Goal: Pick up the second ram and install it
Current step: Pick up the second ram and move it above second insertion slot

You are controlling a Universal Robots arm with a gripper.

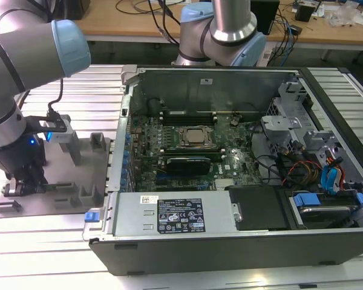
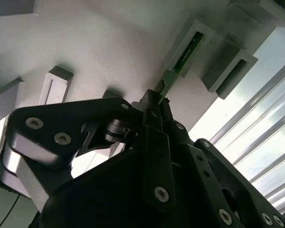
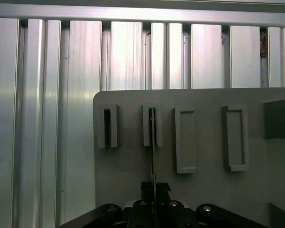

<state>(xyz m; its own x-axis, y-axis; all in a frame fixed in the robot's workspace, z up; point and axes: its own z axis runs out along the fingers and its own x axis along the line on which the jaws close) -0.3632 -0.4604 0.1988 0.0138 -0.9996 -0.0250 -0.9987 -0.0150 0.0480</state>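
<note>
While the end effector (image 2: 154,97) pinches narrowly on the second ram (image 2: 179,61), upright in a slot (image 3: 146,128) near the edge of the grey holder (image 3: 209,142), we judge the pick-up underway, calling for a straight lift.

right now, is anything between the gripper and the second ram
Nothing visible stands between them. In the second wrist view the gripper is closed on the near end of the second ram, whose far end sits in a slot of the grey holder.
</note>
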